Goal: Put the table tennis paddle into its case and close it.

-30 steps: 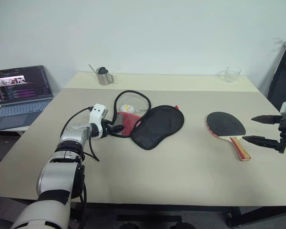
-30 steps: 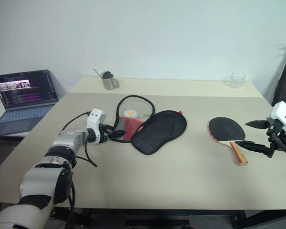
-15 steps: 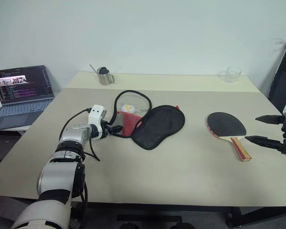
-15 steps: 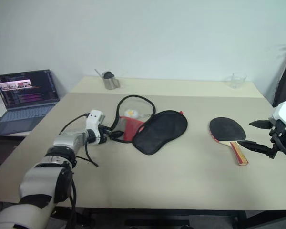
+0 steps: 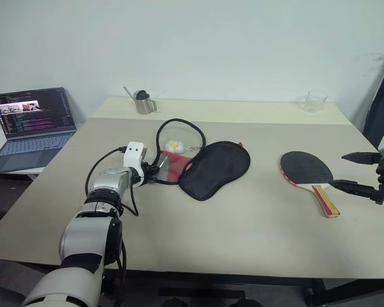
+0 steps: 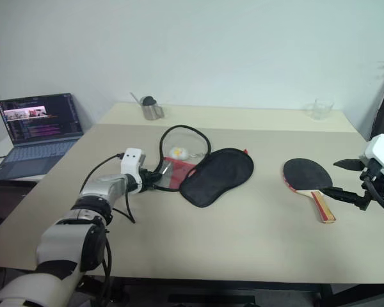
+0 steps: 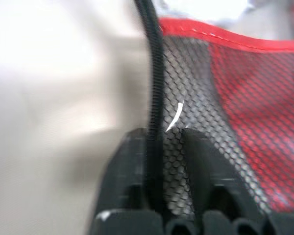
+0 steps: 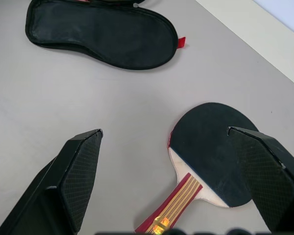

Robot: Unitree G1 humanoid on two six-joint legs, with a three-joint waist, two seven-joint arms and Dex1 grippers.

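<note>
The case (image 5: pixel 214 169) lies unzipped in the middle of the table, its black flap folded toward the right and its red mesh inside (image 7: pixel 245 93) showing on the left. A small white ball charm (image 5: pixel 173 146) rests inside its zip loop. My left gripper (image 5: pixel 155 173) is closing on the case's black zip rim, which sits between the fingers (image 7: pixel 132 161) in the left wrist view. The table tennis paddle (image 5: pixel 305 168) lies flat to the right, black face up, handle toward the near edge. My right gripper (image 5: pixel 361 171) hovers open just right of the paddle (image 8: pixel 210 147), holding nothing.
An open laptop (image 5: pixel 29 121) stands on a side surface at the left. A metal cup (image 5: pixel 141 102) sits at the back left of the table and a clear glass (image 5: pixel 313 100) at the back right. A dark object (image 5: pixel 381 96) stands beyond the right edge.
My left gripper is closing on the case's zip rim, where it stood open against it before. The right gripper and the paddle have kept still.
</note>
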